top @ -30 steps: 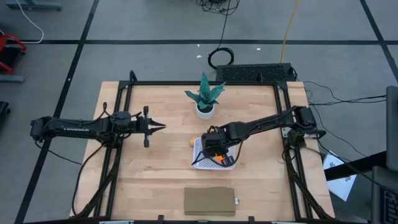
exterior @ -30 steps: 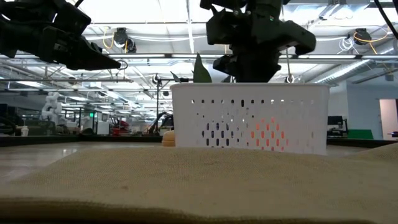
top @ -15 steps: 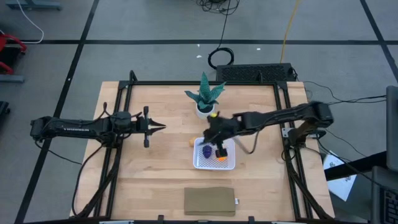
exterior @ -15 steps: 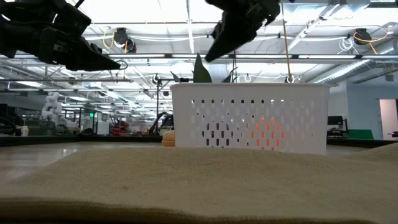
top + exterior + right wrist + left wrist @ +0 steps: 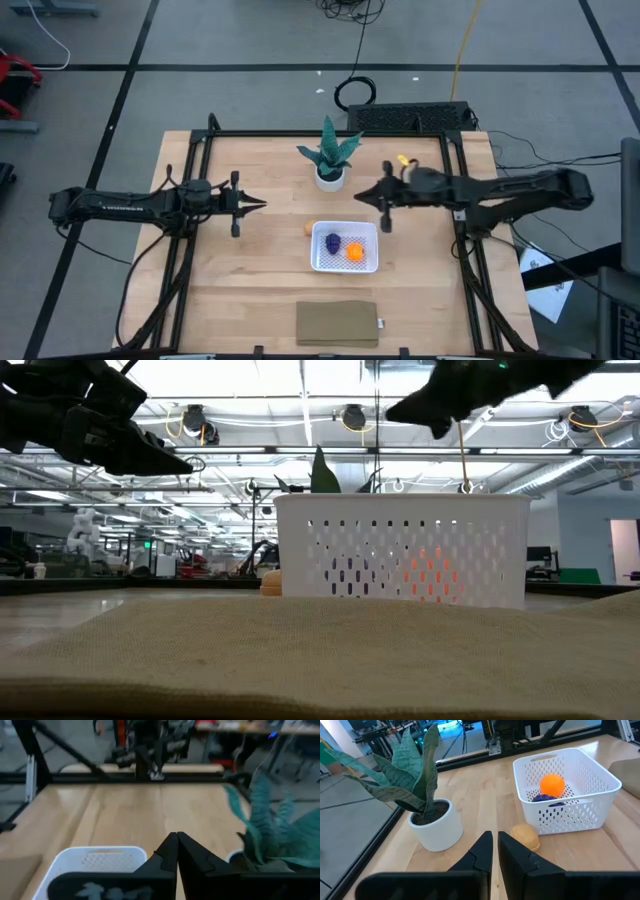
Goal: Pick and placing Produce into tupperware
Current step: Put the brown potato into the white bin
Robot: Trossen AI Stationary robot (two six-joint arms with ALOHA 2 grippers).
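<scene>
Left third of the high view: the left gripper [image 5: 262,204] hangs over bare wood at mid-height of the frame, its fingers [image 5: 485,851] drawn nearly together with only a thin slit between them and nothing clasped.

Centre: a potted snake plant [image 5: 330,155] in a white pot stands in the upper middle of the table [image 5: 260,280]. Just below and left of centre, a tan-orange piece [image 5: 309,228] lies on the wood, just outside the left wall of the tupperware [image 5: 345,266] and touching or almost touching it. In the left wrist view the same piece [image 5: 525,836] sits near the basket's perforated corner.

The tupperware, a white perforated basket, sits slightly right of centre. Contents: a dark purple lump [image 5: 332,242] in its left half and a bright orange ball [image 5: 354,251] in its right half, near each other; whether they touch cannot be told. In the low view both show as coloured patches through the wall holes [image 5: 400,550].

Lower centre: a flat tan pad [image 5: 337,323] lies near the bottom edge of the table, holding nothing.

Right of centre: the right gripper [image 5: 362,196] is above the basket's upper right corner in the frame, clear of it, fingers [image 5: 172,851] pressed together and empty.
</scene>
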